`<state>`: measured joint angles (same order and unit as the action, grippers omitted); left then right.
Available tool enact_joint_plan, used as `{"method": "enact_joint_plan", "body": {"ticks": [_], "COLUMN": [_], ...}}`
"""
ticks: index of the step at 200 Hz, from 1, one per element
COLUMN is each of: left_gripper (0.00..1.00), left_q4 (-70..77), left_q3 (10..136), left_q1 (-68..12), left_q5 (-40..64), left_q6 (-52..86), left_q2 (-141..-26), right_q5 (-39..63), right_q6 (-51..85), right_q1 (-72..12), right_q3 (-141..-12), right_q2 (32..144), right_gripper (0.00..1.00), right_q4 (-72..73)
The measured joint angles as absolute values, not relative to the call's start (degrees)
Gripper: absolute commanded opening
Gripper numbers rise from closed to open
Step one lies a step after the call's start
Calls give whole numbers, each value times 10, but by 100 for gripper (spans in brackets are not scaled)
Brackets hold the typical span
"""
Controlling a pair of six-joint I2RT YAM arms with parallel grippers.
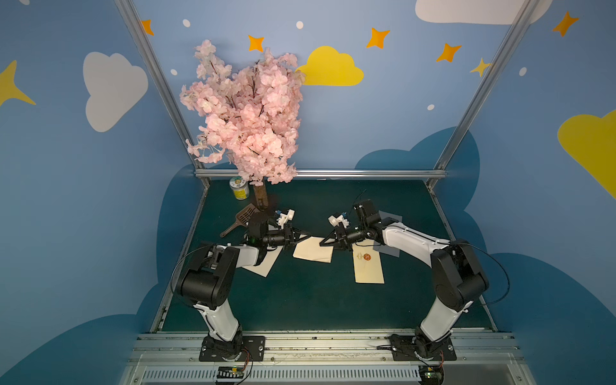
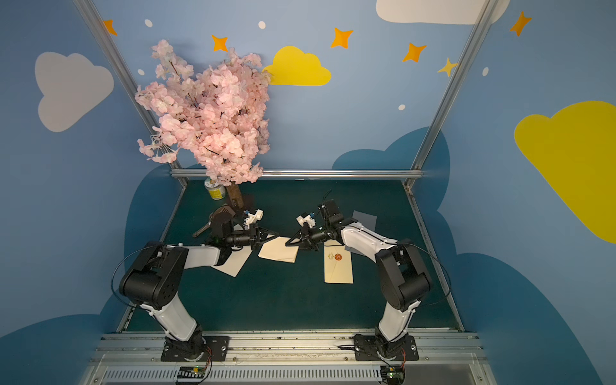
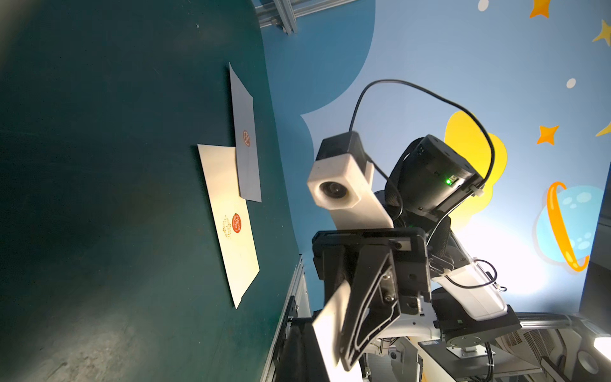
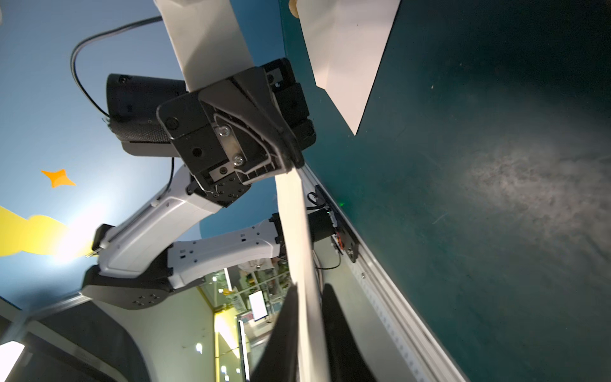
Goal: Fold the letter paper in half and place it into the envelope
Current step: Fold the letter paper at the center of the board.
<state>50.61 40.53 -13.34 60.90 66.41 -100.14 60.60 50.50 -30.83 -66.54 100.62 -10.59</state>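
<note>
Centrally, the folded cream letter paper (image 1: pixel 312 254) hangs pinched by the left gripper (image 1: pixel 308 235), the right gripper (image 1: pixel 321 244) parted around its opposite edge; the cream red-sealed envelope (image 1: pixel 368 270) lies rightward, nearer that gripper, lengthwise front-to-back.

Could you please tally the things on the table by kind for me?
Paper sheets: 2
Envelopes: 2
Can: 1
Spatula: 1
Blossom tree: 1
Total: 7
</note>
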Motion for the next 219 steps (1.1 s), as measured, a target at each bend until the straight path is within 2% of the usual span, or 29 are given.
{"method": "enact_joint_plan", "body": {"ticks": [7, 14, 31, 82, 153, 165, 177, 196, 219], "left_gripper": [3, 3, 3, 3, 3, 3, 3, 3, 3], "left_q4": [521, 533, 563, 587, 472, 442, 408, 361, 320], "left_q3": [402, 399, 386, 342, 322, 318, 316, 317, 317], "left_q1": [-134, -135, -135, -140, -187, -199, -211, -227, -236], "left_q5": [604, 596, 565, 418, 192, 148, 111, 66, 29], "left_q6": [677, 690, 723, 799, 827, 826, 823, 813, 806], "left_q2": [-1004, -1007, -1012, -1000, -866, -839, -813, -777, -754], "right_q5": [603, 600, 590, 525, 419, 401, 385, 364, 345], "right_q6": [514, 528, 575, 773, 929, 943, 947, 945, 945], "right_q1": [-308, -308, -307, -324, -367, -369, -371, -375, -382], "right_q3": [-664, -658, -627, -529, -531, -535, -541, -560, -573], "right_q2": [1006, 1006, 1006, 1006, 1040, 1044, 1044, 1044, 1044], "right_gripper": [75, 82, 88, 89, 89, 86, 76, 57, 27], "right_q4": [-97, -80, -14, 178, 360, 368, 367, 359, 357]}}
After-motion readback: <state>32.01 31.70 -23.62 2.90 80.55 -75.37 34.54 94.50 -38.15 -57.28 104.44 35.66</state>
